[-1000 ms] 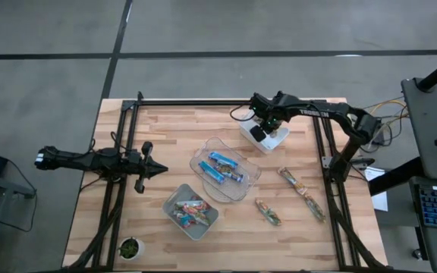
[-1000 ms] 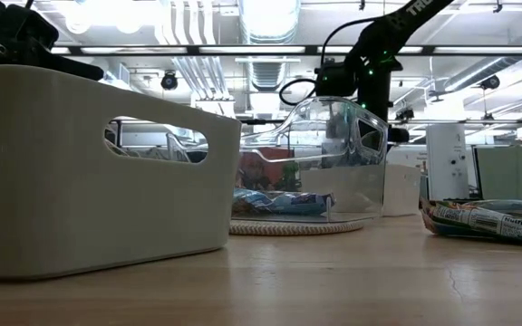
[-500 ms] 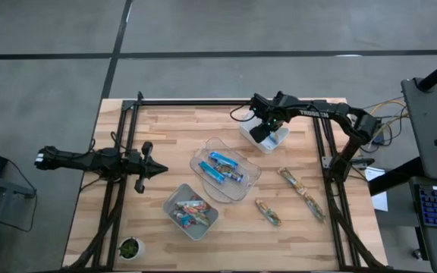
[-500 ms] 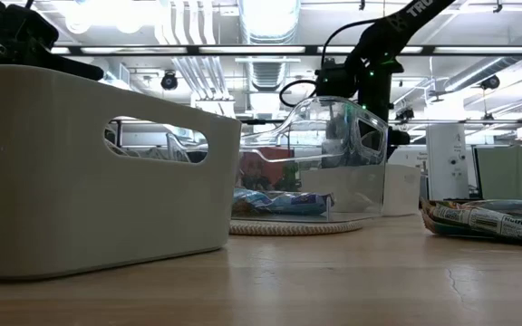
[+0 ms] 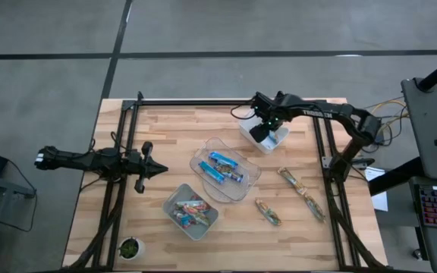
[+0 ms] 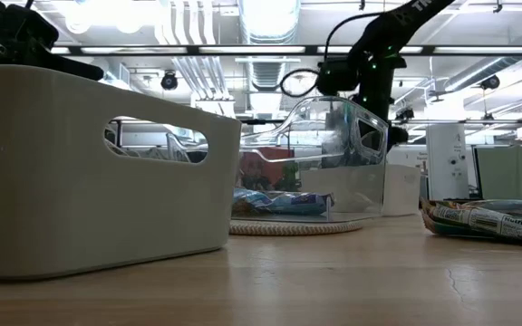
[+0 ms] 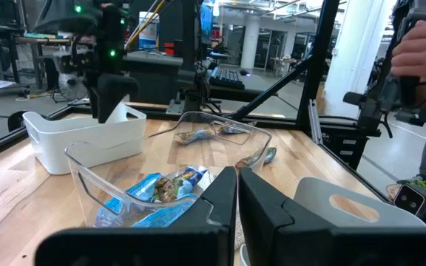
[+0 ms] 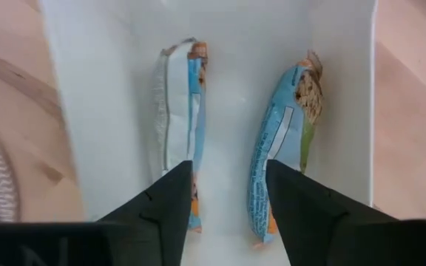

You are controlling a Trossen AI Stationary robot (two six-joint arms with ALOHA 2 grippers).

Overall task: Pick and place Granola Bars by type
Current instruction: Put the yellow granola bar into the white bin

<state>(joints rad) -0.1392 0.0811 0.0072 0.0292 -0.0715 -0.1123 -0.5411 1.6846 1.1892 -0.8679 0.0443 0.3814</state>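
Observation:
My right gripper (image 8: 228, 170) hangs open, pointing down into the white bin (image 5: 266, 136) at the table's far right. Two bars (image 8: 177, 111) (image 8: 283, 140) in pale blue and white wrappers with brown-green ends lie flat on the bin's floor, one below each finger. The clear bin (image 5: 224, 168) holds bright blue bars, and the grey bin (image 5: 192, 211) holds red and orange ones. Greenish-brown bars (image 5: 268, 212) (image 5: 302, 192) lie on the wood at the near right. My left gripper (image 7: 237, 192) waits shut at the left, level above the table.
A small plant pot (image 5: 130, 248) stands at the near left corner. Black frame rails (image 5: 322, 163) run along both sides of the table. The clear bin sits on a woven mat (image 6: 288, 228). A person's hand (image 7: 420, 52) shows beyond the table's near side.
My right gripper has stayed above the white bin and its wrist has tipped a little. Bars and bins lie as before.

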